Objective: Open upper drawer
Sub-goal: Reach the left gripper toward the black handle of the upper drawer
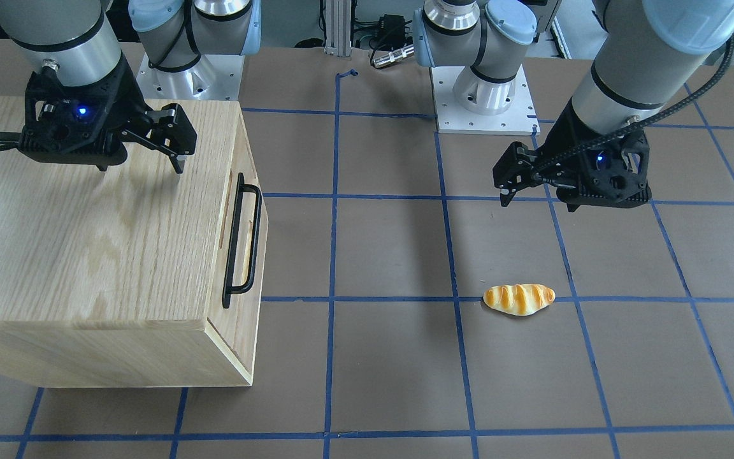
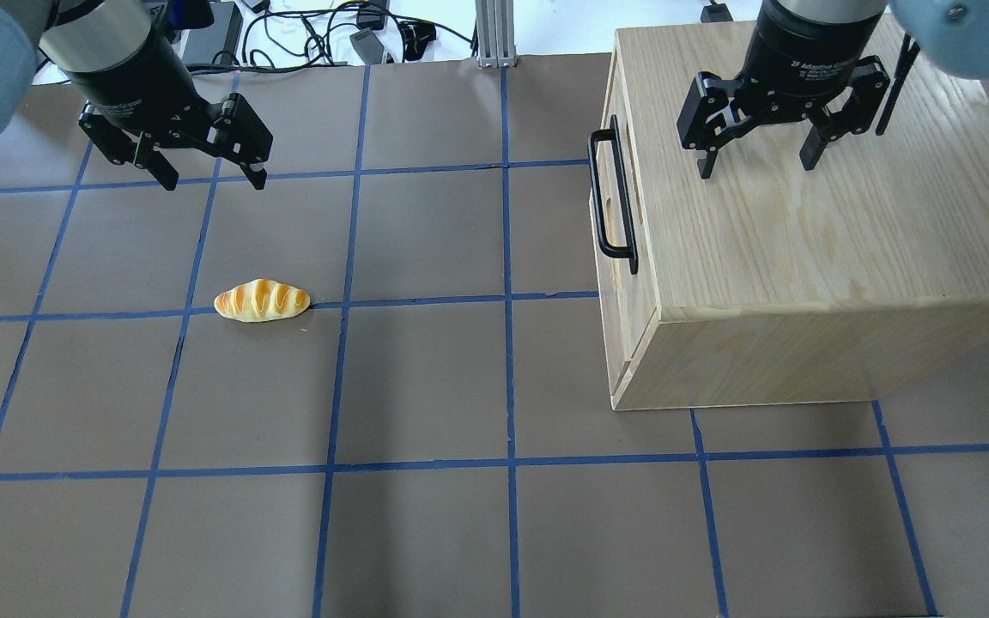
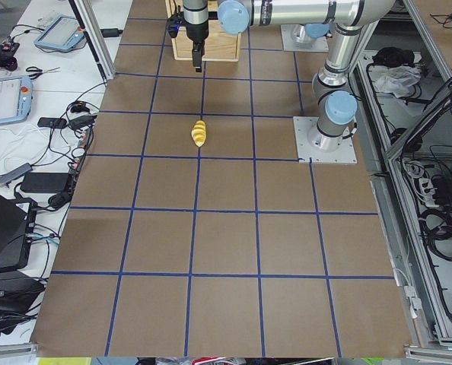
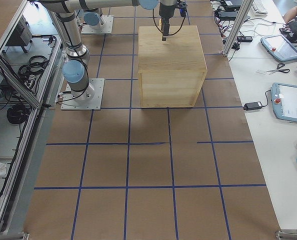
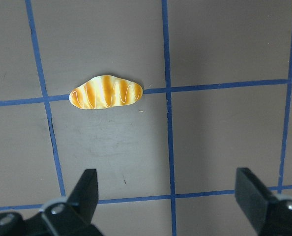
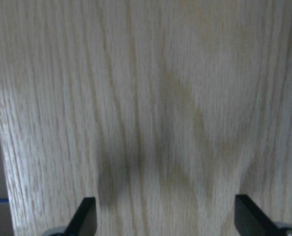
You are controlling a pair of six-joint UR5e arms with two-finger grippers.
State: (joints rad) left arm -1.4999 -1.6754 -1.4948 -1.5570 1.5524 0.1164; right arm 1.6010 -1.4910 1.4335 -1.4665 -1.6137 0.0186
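Overhead view, approach stage. The cabinet (image 2: pixel 803 232) is seen at 2 o'clock on the desk (image 2: pixel 426 386), its front face turned toward 9 o'clock. The upper drawer (image 2: pixel 636 287) lies just under the cabinet's top edge and appears fully shut, its panel flush with the face. Its black bar handle (image 2: pixel 599 202) is untouched.

The right end effector (image 2: pixel 756 167) is held above the cabinet top, fingers pointing down and spread wide, with nothing between them. In the right wrist view only bare oak grain is framed between the two fingertips. The handle is found at about 8 o'clock from it, beyond the top's front edge.

The left end effector (image 2: pixel 213 182) is likewise spread wide and empty, hovering at 10 o'clock over the desk. A bread roll (image 2: pixel 262 300) lies at 5 o'clock from it, well apart from the cabinet.

The step in hand is judged to be the reach for the handle. For the next move, the left end effector would need to be carried toward the front face, lowered and turned until the bar sits between its fingers. It could then be closed on the bar and drawn straight toward 9 o'clock.
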